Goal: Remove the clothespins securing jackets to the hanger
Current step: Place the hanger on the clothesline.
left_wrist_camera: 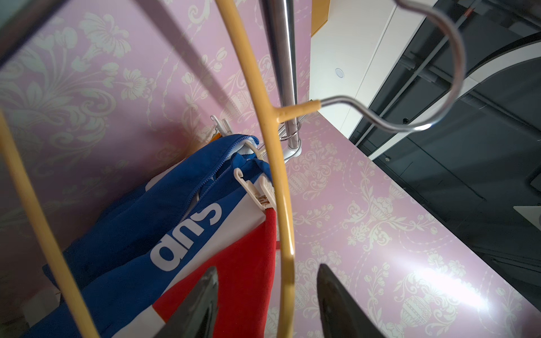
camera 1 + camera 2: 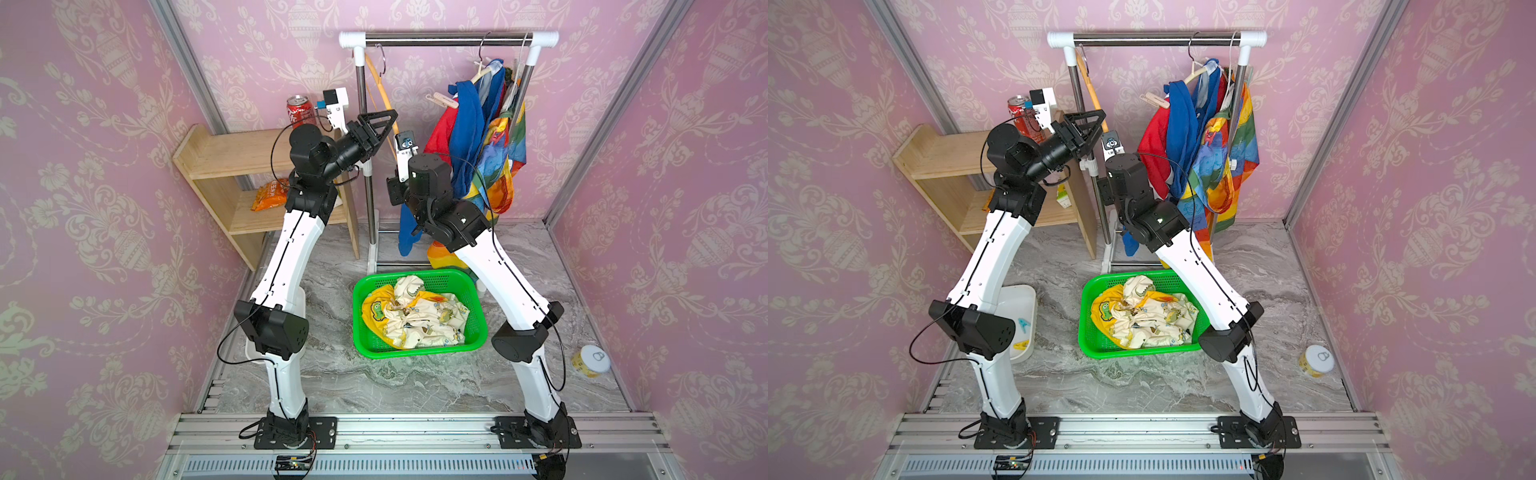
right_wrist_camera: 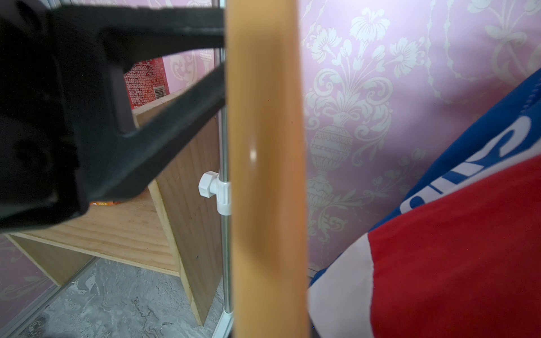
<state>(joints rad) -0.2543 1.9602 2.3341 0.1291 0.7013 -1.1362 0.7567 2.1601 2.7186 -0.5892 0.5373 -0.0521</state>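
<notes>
Black jaws of my left end effector [image 1: 267,267] stand parted astride the yellow hanger [image 1: 288,234]. My right end effector [image 2: 391,192] is closed on it. Beyond, a pale clothespin [image 1: 257,190] clamps the blue-red-white jacket [image 1: 175,234]; the dinosaur-print jacket [image 2: 419,320] lies in the green basket [image 2: 415,353].

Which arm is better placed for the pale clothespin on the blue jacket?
Probably left: left gripper open, facing the clothespin, though the yellow hanger crosses its jaws; right gripper shut.

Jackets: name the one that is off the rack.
The yellow dinosaur-print jacket: it lies crumpled in the green basket, while the blue-red-white jacket and the rainbow patchwork jacket hang on the rack.
</notes>
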